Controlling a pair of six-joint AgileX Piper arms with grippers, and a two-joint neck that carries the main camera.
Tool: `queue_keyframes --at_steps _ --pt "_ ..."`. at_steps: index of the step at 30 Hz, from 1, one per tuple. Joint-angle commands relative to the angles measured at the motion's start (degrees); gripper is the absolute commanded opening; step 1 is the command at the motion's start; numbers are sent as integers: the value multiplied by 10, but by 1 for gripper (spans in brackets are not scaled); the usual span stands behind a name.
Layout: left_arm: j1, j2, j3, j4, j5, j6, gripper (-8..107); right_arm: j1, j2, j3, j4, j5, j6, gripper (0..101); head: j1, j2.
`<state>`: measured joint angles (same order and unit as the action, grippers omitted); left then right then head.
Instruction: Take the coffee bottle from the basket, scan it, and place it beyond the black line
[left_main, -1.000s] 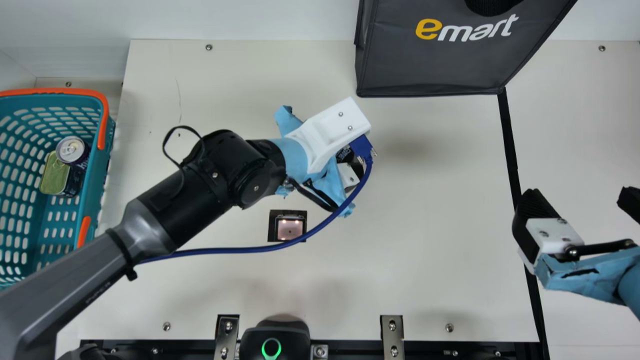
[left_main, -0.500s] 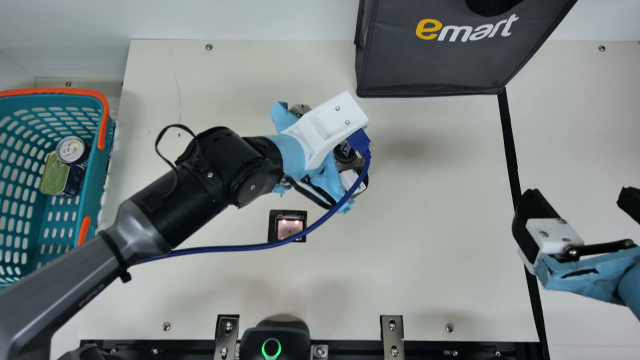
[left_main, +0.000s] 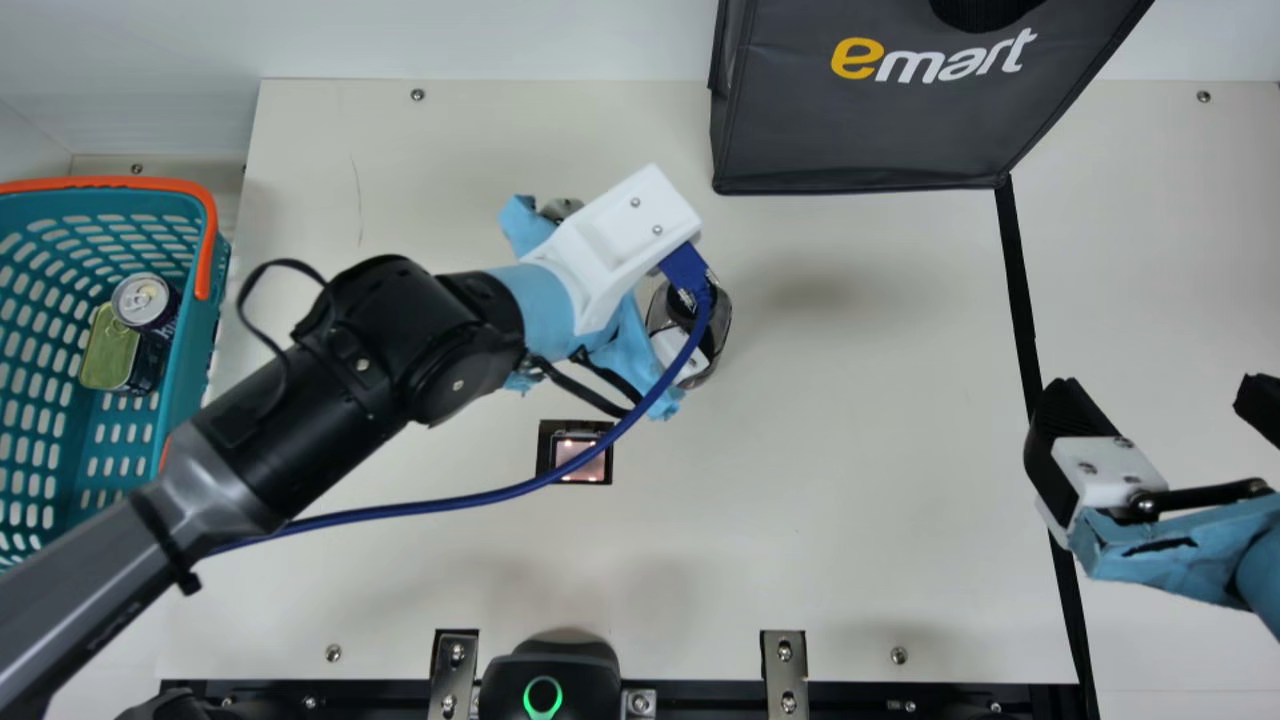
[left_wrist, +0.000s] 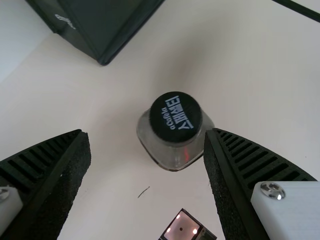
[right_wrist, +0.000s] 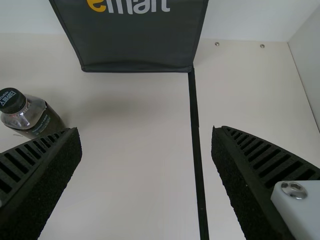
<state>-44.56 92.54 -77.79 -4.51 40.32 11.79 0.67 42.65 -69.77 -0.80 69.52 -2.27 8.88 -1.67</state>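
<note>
Clear, squarish coffee bottle (left_wrist: 175, 117) with a round black cap is standing upright left of the black line (left_main: 1020, 280). Left gripper's (left_main: 675, 345) ribbed fingers are spread wide near it, right gripper's (left_main: 1160, 392) gaping too.

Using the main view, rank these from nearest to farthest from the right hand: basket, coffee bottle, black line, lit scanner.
1. Black line, passing by the right hand
2. Coffee bottle, near mid-table
3. Lit scanner, left of centre
4. Basket, far left

One each: bottle (left_wrist: 175, 127), basket (left_main: 192, 365), bag (left_main: 870, 125), can (left_main: 143, 300), tin (left_main: 108, 350), scanner (left_main: 566, 452).
</note>
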Motion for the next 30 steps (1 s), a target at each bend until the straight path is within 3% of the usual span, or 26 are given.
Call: queue_keyframes --at_steps 1,16,30 --pt "3 -11 8 6 0 -11 90 0 0 0 0 0 0 91 -10 1" --pt "63 -123 90 77 4 -127 90 0 0 0 0 0 0 91 -10 1" --pt "175 -233 161 96 16 -164 90 0 0 0 0 0 0 91 -10 1"
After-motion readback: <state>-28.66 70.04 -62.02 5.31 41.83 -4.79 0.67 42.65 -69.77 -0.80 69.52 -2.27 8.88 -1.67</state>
